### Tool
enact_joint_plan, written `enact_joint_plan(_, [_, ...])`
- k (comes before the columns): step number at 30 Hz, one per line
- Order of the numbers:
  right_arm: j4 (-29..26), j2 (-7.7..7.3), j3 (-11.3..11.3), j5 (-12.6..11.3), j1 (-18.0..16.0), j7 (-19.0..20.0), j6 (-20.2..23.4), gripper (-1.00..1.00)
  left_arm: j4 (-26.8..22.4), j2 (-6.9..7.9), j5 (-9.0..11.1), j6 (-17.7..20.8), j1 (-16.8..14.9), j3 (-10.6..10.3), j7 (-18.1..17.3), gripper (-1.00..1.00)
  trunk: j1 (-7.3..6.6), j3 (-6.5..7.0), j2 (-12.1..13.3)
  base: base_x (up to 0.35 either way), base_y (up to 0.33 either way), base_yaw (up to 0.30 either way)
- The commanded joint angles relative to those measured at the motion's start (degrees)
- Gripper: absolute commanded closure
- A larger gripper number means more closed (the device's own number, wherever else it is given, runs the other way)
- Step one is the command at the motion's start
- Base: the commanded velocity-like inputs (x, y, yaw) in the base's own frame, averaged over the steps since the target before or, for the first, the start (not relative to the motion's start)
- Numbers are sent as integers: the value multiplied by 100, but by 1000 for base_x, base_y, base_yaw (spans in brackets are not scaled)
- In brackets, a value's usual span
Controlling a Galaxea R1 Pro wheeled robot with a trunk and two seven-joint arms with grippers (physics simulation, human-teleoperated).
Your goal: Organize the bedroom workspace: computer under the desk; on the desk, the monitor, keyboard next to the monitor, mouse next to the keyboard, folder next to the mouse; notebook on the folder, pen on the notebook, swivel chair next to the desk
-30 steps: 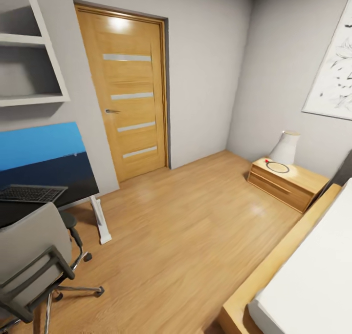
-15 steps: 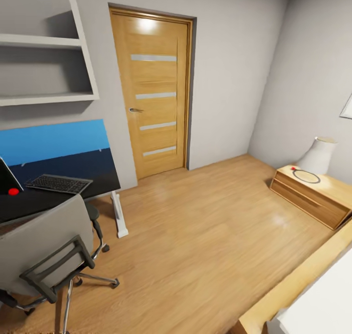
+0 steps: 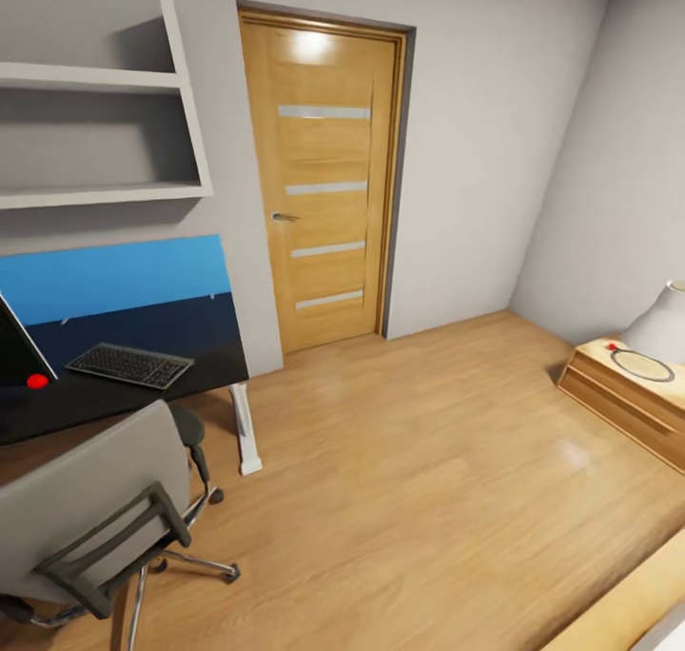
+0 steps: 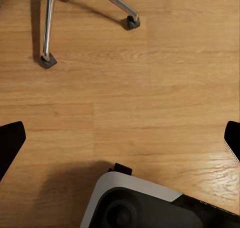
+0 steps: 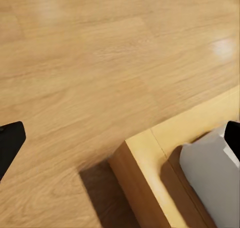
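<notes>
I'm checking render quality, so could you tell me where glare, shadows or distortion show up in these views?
Head view: bright glare at the top of the door, a soft sheen on the floor, wide-angle lean in the walls. Left wrist view: chair legs cast shadows. Right wrist view: the bed frame shades the floor beside it.

We log a black tabletop (image 3: 114, 399) backed by a plain bright blue panel. Keyboard (image 3: 130, 364) — dark grey. Swivel chair (image 3: 90, 508) — pale grey back, black arms. Door (image 3: 328, 180) — honey wood, four frosted strips. Floor (image 3: 419, 499) — light oak planks; walls grey.
</notes>
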Motion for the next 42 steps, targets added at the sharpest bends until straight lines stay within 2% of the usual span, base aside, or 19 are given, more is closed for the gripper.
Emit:
enact_joint_plan(1, [3, 0, 5, 57, -4, -60, -3, -100, -6, -1, -17, -8, 0, 18, 1, -100, 5, -7, -5, 326, 0, 7])
enact_joint_plan(26, [1, -2, 12, 65, -4, -59, -26, -100, -7, -1, -17, -16, 0, 23, 1, -100, 5, -7, -5, 307, 0, 1])
enact_joint_plan(37, [-2, -2, 11, 65, -4, -59, -26, -100, -11, -1, -17, -33, 0, 26, 2, -100, 5, -7, -5, 56, 0, 0])
enact_joint_plan(42, [3, 0, 5, 57, -4, -59, -22, -100, -10, -1, -17, -15, 0, 20, 4, -100, 5, -7, -5, 254, -31, 0])
